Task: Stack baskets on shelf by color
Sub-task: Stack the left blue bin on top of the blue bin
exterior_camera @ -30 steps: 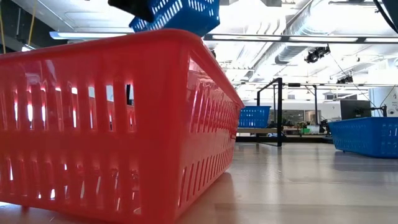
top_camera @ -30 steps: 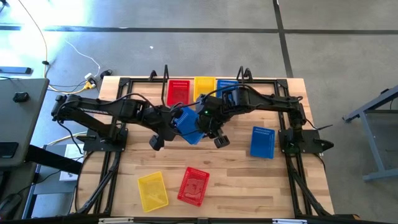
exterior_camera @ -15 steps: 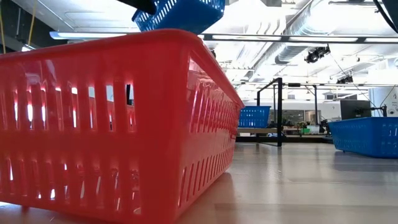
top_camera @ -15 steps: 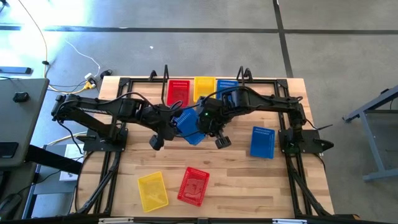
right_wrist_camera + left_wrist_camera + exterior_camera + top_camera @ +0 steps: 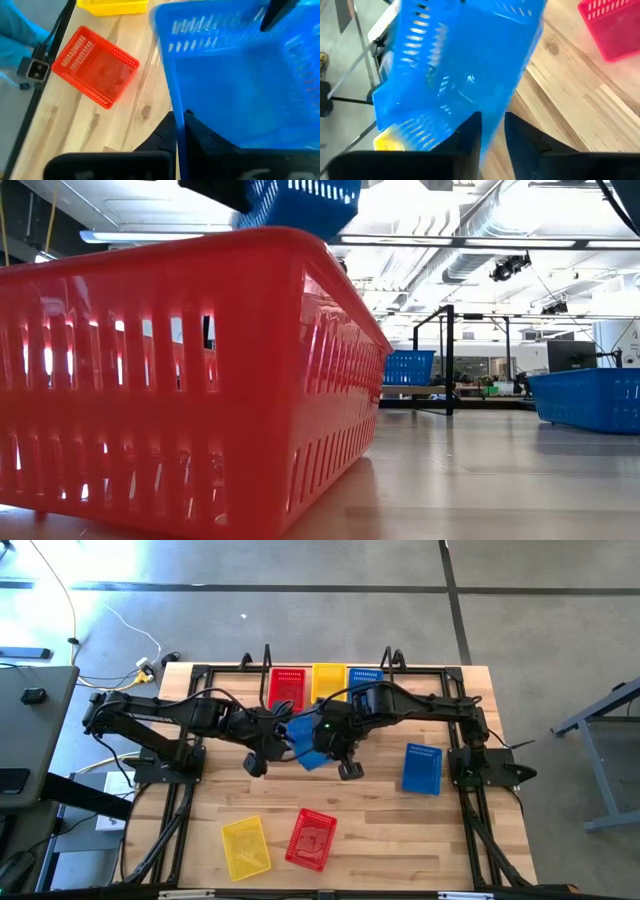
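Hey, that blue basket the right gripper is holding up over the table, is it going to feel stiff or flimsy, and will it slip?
The blue basket is thin slotted plastic, so probably light and slightly flexible. The left gripper is letting go and the right gripper pinches only a thin wall, and it hangs tilted, so it might swing or slip.

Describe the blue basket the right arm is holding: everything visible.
The blue basket is a small rectangular plastic mesh tub with slotted walls and a solid rim. It is held in the air above the middle of the table, tilted, just in front of the shelf. The left gripper is opening to let go and the right gripper pinches a wall edge between shut fingers. Nothing else touches it. In the low view it shows above the near red basket.
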You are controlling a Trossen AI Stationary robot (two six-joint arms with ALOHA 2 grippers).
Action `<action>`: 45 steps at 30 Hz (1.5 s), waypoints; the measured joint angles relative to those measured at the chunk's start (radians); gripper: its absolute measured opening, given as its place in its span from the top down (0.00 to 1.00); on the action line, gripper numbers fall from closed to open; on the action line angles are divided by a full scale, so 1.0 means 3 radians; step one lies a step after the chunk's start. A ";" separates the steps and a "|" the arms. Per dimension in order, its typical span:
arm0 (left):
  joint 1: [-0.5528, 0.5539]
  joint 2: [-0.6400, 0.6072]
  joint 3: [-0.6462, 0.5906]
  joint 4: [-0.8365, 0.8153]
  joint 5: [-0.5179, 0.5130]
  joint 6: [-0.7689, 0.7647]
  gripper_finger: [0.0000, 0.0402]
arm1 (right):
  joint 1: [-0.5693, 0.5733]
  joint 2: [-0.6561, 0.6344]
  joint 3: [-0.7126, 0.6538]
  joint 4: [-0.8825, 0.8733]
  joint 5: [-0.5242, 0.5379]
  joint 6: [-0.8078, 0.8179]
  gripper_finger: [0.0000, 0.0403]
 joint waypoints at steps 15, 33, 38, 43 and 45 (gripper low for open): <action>-0.0001 0.0000 0.0005 -0.0005 -0.0831 -0.0077 0.61 | 0.0101 0.0003 0.0000 -0.0189 0.0522 0.0760 1.00; 0.0230 -0.0020 0.0001 0.0038 -0.0867 -0.0139 0.64 | -0.0106 -0.0350 -0.1033 -0.0299 0.1080 0.0713 1.00; 0.0371 -0.0020 0.0001 0.0044 -0.0842 -0.0205 0.64 | -0.0280 -0.0897 -0.1690 0.0316 0.1128 0.0573 1.00; 0.0487 -0.0020 0.0001 0.0053 -0.0839 -0.0264 0.64 | -0.0444 -0.1418 -0.2332 0.0890 0.1245 0.0349 1.00; 0.0525 -0.0020 0.0001 0.0054 -0.0840 -0.0299 0.64 | -0.0508 -0.1604 -0.2571 0.1144 0.1266 0.0201 1.00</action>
